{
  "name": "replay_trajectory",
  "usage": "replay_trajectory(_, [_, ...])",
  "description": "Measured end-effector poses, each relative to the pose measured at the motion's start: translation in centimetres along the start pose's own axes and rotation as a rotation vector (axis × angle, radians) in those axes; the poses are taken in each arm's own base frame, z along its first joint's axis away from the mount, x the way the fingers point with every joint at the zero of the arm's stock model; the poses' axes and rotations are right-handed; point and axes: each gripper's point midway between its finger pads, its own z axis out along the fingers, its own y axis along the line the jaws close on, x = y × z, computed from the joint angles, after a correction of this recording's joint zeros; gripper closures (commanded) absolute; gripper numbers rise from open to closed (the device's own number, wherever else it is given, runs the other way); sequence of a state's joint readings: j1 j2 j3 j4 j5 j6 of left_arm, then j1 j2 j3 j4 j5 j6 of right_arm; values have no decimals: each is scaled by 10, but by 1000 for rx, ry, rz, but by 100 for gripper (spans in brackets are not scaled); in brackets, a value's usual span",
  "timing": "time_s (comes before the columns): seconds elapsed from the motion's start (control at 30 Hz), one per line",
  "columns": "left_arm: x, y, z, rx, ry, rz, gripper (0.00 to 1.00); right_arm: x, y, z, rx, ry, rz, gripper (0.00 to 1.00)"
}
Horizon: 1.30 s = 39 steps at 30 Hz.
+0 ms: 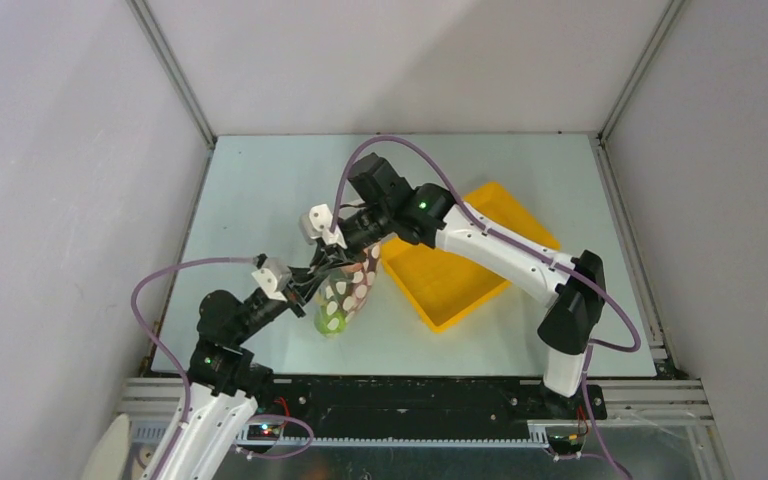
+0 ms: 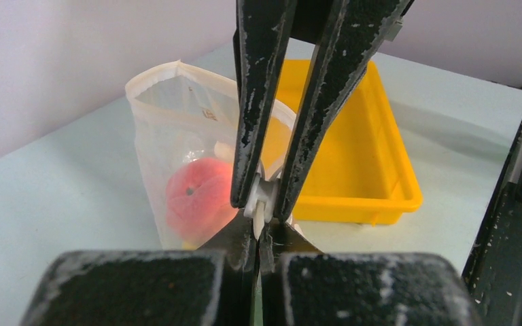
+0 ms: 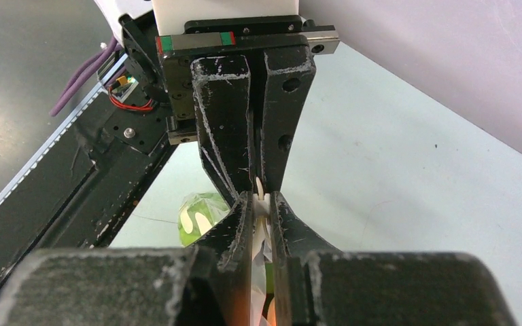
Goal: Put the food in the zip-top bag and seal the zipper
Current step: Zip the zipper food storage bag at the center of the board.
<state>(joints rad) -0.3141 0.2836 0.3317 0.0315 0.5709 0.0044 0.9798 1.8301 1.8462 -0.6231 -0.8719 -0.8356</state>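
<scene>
White walls close around a pale worktop [image 1: 260, 200]. At the left, your left gripper [image 2: 261, 238] has its jaws fully closed on the zipper [image 2: 261, 204], and the thin white strip is pinched between them. The bag [image 2: 170, 136] hangs from this grip near the middle of the worktop, just left of the yellow tray [image 1: 440, 290]. The food is inside it: I see a peach [image 2: 197, 197] and a green fruit [image 3: 200, 214]. Your right gripper [image 3: 261, 217] pinches the same strip, and its tips almost touch the left ones. The mouth of the bag looks open further along, so I judge the seal is not finished. If you slide with a weak pinch, the strip may slip out, and the heavy bag may tip and spill. The fingers are very close and may also knock each other.
</scene>
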Motion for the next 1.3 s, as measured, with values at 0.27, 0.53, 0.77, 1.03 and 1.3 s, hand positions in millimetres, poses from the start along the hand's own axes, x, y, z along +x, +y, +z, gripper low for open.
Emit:
replay_trajectory(0.27, [-3,9,-1,-68,-45,-24,100,5,-5,-5,19,12,12,100])
replay_trajectory(0.53, [-2,15,0,-94,-39,-39,100,21,-8,-9,53,27,75,100])
replay_trajectory(0.77, [-2,10,1,-66,-42,-37,100,22,-14,-15,125,31,110,100])
replay_trajectory(1.03, [-5,-2,1,1,-51,-27,100,22,-21,-14,182,-4,143,100])
replay_trajectory(1.3, [-20,-10,-2,37,-104,-1,100,10,-15,-20,142,-3,136,100])
